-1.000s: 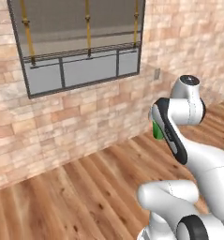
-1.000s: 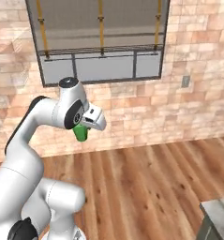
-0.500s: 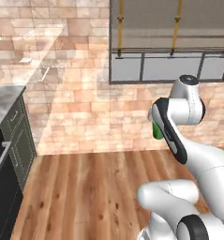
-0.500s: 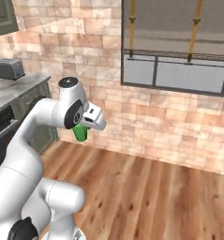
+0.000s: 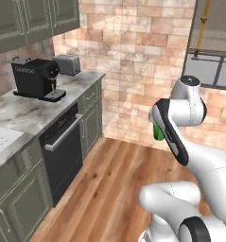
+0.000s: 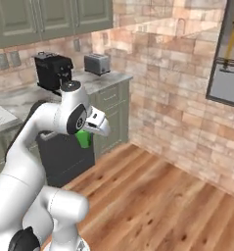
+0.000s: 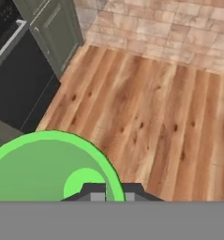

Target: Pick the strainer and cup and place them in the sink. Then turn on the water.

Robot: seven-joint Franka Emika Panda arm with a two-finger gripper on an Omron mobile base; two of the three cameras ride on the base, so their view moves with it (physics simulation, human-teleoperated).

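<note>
Pinches the rim of the cup point(image 7: 43, 168) between jaws that are almost fully shut, so the gripper point(image 7: 111, 190) carries it in the air. Holds the bright green tumbler hanging just under the fingers, mouth up toward the hand camera, well above the wooden floor point(image 7: 146, 108).

Shows directly below the jaws only bare planks. Shows a little further, ahead and to the left of the jaws, the black dishwasher point(image 5: 62, 151) under the grey counter point(image 5: 24, 111). Shows beyond that, on the counter and well apart from the jaws, the black coffee machine point(image 5: 36, 78) and behind it the toaster point(image 5: 67, 64). Shows far to the left of the jaws, at the picture edge, a ribbed white piece, probably the drainboard of the sink point(image 5: 1, 137).

Differs from one second ago in the whole view, not in the grip: faced then the brick wall with the window point(image 5: 213, 71), faces now the kitchen units, so the base has turned while the cup stayed in the same hold. Means probably that the carry toward the sink is under way. Leaves the cup not yet placed, and the basin itself and the faucet cannot be made out. Needs more driving to the left before any lowering.
</note>
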